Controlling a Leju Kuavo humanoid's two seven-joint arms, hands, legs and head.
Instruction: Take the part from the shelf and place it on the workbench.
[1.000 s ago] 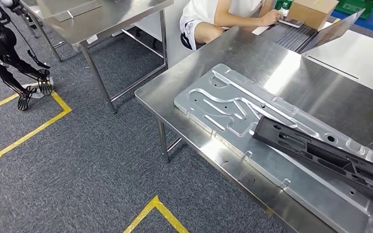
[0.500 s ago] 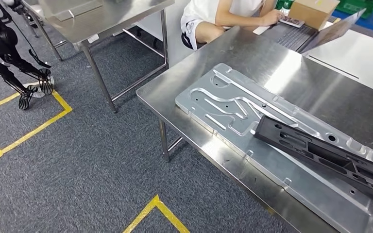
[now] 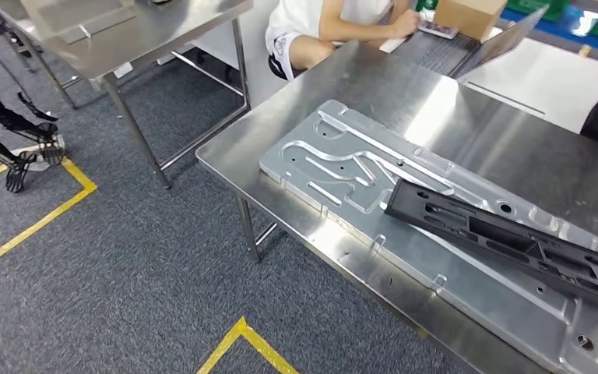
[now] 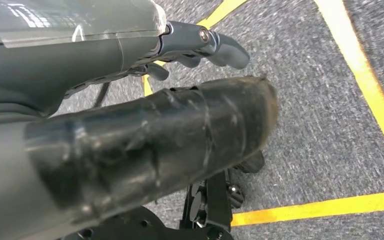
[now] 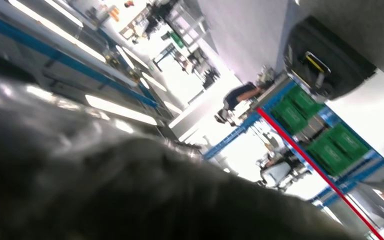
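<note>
A long black part (image 3: 506,238) with cut-outs lies flat on a machined silver plate (image 3: 335,167), which rests on the steel workbench (image 3: 405,86) at the right of the head view. No hand touches either one. In the left wrist view my left hand (image 4: 145,115) hangs over grey carpet with its thick dark thumb and fingers (image 4: 215,42) apart and nothing in them. In the right wrist view my right hand (image 5: 105,195) is a blurred grey mass, and how its fingers lie cannot be made out.
A person (image 3: 319,23) sits at the far end of the workbench by a laptop (image 3: 475,47) and a cardboard box (image 3: 471,14). A second steel table (image 3: 148,27) stands at the back left. Yellow floor tape (image 3: 39,218) and another robot's black legs (image 3: 0,117) are at the left.
The whole head picture has shifted left and slightly up, so the camera has moved. The black part and the plate lie as before on the workbench.
</note>
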